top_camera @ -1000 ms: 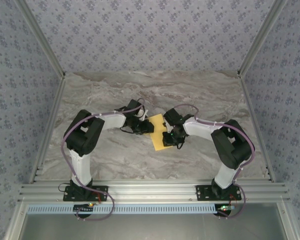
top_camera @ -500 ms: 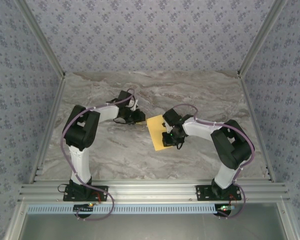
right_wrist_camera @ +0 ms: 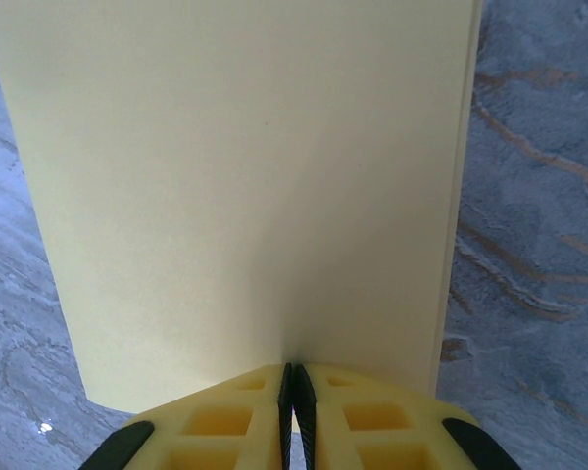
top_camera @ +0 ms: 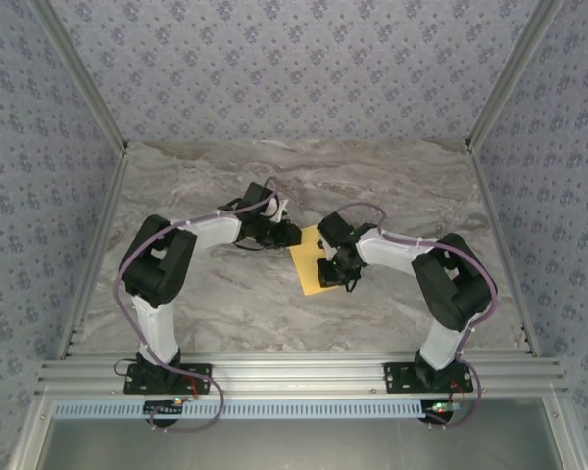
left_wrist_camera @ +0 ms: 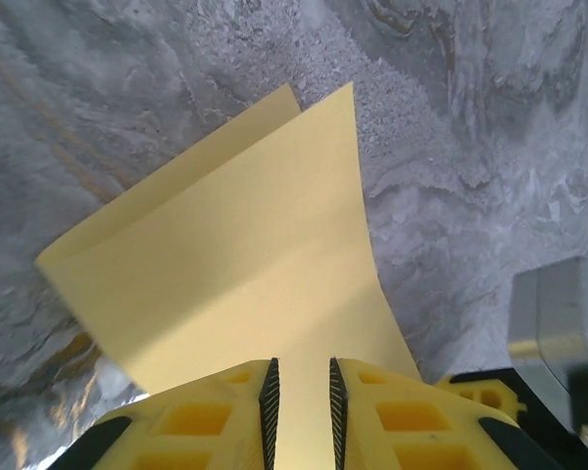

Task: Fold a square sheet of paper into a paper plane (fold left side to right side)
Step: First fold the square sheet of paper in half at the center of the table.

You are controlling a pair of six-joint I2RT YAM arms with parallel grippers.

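The square sheet of paper (top_camera: 309,266) lies mid-table as a narrow yellow rectangle, folded over on itself. In the left wrist view the paper (left_wrist_camera: 235,264) shows two layers, the lower one's edge peeking out at the far side. My left gripper (top_camera: 289,235) hovers at the sheet's far left corner. Its jaws (left_wrist_camera: 301,364) stand a narrow gap apart, and the paper shows through that gap unclamped. My right gripper (top_camera: 331,266) sits on the sheet's right edge. Its pads (right_wrist_camera: 292,367) are pressed together on the near edge of the paper (right_wrist_camera: 245,196).
The marbled grey table (top_camera: 225,294) is fenced by aluminium rails (top_camera: 98,245) at both sides and at the front. Part of the right arm's grey body (left_wrist_camera: 559,323) shows just right of the sheet in the left wrist view.
The left gripper pulled away from the paper to the left, then came back to its far left corner. The right gripper has kept its hold, and the sheet has barely shifted.
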